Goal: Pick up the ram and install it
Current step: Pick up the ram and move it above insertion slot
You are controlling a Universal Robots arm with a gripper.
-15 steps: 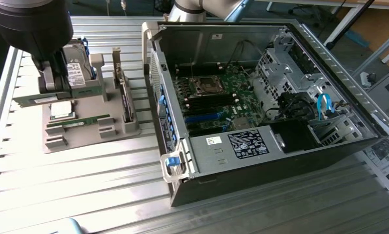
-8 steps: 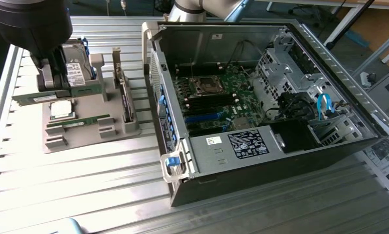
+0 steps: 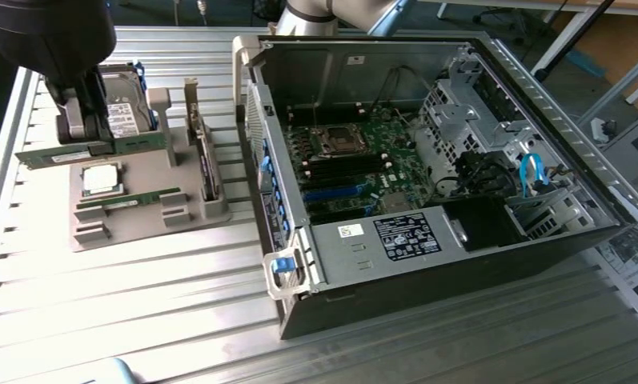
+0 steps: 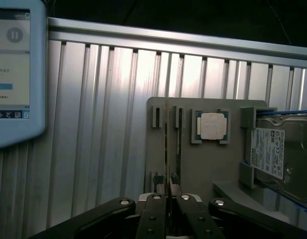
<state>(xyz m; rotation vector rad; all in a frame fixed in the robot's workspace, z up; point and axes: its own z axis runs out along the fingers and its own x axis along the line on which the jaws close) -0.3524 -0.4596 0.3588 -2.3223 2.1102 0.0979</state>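
Observation:
My gripper is shut on the ram, a long thin green stick held level above the grey holder tray at the exterior view's left. In the wrist view the held ram shows edge-on, running out from between the fingers of the gripper. A second, similar ram stick lies in its slot on the tray, seen in the wrist view as a thin strip beside the held one. The open computer case with its motherboard lies at the exterior view's right.
On the tray sit a square silver CPU and a hard drive in a blue-edged bracket. A tablet screen rests on the ribbed metal table. The case's wall stands between tray and motherboard.

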